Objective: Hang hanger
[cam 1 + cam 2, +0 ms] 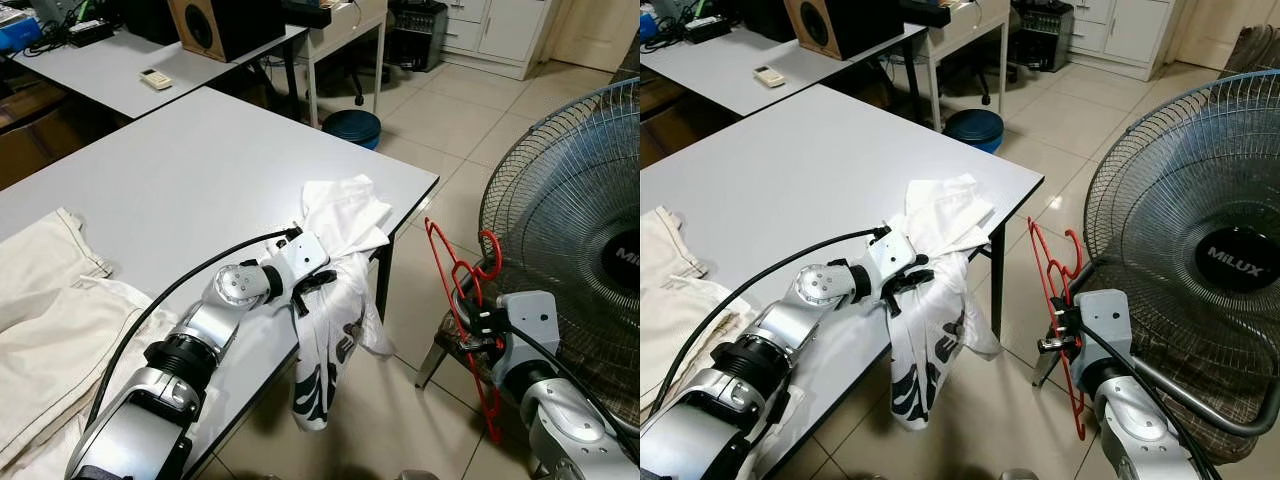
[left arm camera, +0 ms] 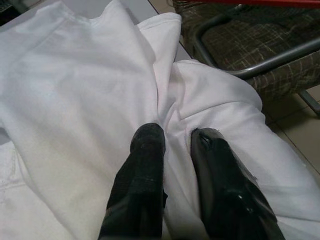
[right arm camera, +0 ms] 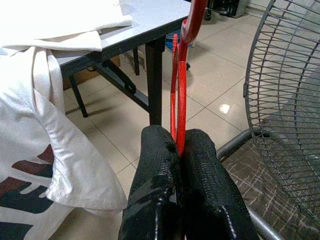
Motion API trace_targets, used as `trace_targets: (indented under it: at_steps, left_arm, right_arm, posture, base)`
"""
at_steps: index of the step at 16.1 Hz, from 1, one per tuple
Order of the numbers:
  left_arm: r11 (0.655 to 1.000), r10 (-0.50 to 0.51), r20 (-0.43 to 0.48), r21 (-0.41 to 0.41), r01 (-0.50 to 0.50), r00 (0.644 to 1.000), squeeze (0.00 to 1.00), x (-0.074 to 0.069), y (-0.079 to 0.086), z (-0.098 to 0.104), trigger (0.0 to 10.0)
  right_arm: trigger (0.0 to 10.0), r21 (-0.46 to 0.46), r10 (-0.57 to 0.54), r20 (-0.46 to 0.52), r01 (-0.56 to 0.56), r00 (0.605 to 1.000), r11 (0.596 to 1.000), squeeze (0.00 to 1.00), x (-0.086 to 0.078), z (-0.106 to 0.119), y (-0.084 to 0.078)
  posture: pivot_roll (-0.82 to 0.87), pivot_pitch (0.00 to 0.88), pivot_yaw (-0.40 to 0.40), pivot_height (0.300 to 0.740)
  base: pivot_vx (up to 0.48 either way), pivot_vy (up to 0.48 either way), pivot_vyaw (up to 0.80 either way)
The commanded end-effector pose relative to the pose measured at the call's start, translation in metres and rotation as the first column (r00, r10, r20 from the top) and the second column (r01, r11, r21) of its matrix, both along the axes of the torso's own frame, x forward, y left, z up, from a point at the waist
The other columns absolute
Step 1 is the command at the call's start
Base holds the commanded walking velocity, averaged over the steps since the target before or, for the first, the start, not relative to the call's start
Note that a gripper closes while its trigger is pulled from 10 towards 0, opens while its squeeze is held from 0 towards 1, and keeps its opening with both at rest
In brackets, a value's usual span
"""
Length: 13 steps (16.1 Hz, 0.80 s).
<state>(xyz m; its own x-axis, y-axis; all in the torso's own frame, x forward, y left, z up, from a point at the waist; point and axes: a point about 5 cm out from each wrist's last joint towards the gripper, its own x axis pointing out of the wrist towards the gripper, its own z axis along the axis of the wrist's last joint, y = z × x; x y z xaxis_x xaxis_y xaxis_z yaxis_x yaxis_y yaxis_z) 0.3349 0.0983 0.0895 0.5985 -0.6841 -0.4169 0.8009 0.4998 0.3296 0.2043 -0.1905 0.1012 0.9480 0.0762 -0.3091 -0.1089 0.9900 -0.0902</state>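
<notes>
Red hanger [image 1: 455,290] pinched in right pincer [image 3: 179,145], fan [image 1: 575,230] just beside, table [image 1: 200,170] opposite

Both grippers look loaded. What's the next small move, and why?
Probably bring the right gripper with its red hanger toward the white shirt. The shirt droops off the table corner, pinched by the left gripper, while the hanger is clamped apart from it, beside the fan.

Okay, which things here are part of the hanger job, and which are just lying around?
Part of the job:
- red plastic hanger, clamped in the right gripper
- white printed T-shirt draped over the table edge, pinched by the left gripper

Just lying about:
- cream trousers
- grey table
- standing fan
- white remote control
- wooden speaker
</notes>
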Motion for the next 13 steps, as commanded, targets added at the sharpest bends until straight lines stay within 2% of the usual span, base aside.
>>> trace_targets:
  at_steps: [1, 3, 6, 9, 10, 11, 12, 13]
  left_arm:
    - [0.998, 0.044, -0.028, 0.043, -0.043, 0.999, 0.00, 0.000, 0.010, -0.008, 0.0]
    - [0.997, 0.075, -0.018, 0.036, -0.074, 0.997, 0.00, 0.002, 0.012, -0.008, 0.0]
    - [0.982, 0.188, 0.018, 0.026, -0.188, 0.982, 0.00, 0.011, 0.020, -0.005, 0.0]
    - [0.936, 0.349, 0.126, 0.001, -0.352, 0.928, 0.00, 0.035, 0.037, 0.018, 0.0]
    - [0.894, 0.440, 0.206, -0.008, -0.448, 0.874, 0.00, 0.049, 0.051, 0.039, 0.0]
    - [0.878, 0.467, 0.233, -0.011, -0.478, 0.853, 0.00, 0.053, 0.056, 0.046, 0.0]
    - [0.817, 0.553, 0.329, -0.034, -0.575, 0.766, 0.00, 0.066, 0.074, 0.074, 0.0]
    - [0.787, 0.583, 0.389, -0.053, -0.615, 0.713, 0.00, 0.072, 0.084, 0.095, 0.0]
  right_arm:
    - [10.0, -0.002, 0.001, 0.025, -0.001, 1.000, 1.000, 0.00, 0.001, 0.006, 0.002]
    - [10.0, -0.002, 0.001, 0.026, 0.000, 1.000, 1.000, 0.00, 0.001, 0.006, 0.003]
    - [10.0, -0.004, 0.005, 0.028, -0.005, 1.000, 1.000, 0.00, 0.001, 0.005, 0.005]
    - [10.0, -0.007, 0.004, 0.035, -0.003, 0.999, 1.000, 0.00, 0.004, 0.007, 0.004]
    - [10.0, -0.009, 0.002, 0.038, -0.002, 0.999, 1.000, 0.00, 0.005, 0.007, 0.003]
    - [10.0, -0.010, 0.002, 0.038, -0.001, 0.999, 1.000, 0.00, 0.005, 0.007, 0.002]
    - [10.0, -0.014, 0.001, 0.040, -0.001, 0.999, 1.000, 0.00, 0.006, 0.008, 0.001]
    - [10.0, -0.016, 0.002, 0.042, -0.001, 0.999, 1.000, 0.00, 0.007, 0.008, 0.001]
  posture:
    - [-0.24, 0.037, 0.123, 0.740]
    - [-0.24, 0.035, 0.124, 0.740]
    - [-0.24, 0.026, 0.123, 0.740]
    - [-0.24, 0.017, 0.123, 0.740]
    - [-0.24, 0.017, 0.123, 0.740]
    - [-0.24, 0.017, 0.123, 0.740]
    - [-0.25, 0.008, 0.115, 0.740]
    - [-0.25, 0.008, 0.115, 0.740]
  base:
    - [0.000, 0.000, 0.00]
    - [0.000, 0.000, 0.00]
    - [0.000, 0.000, 0.00]
    - [0.000, 0.000, 0.00]
    - [0.000, 0.000, 0.00]
    - [0.000, 0.000, 0.00]
    - [0.000, 0.000, 0.00]
    - [0.000, 0.000, 0.00]
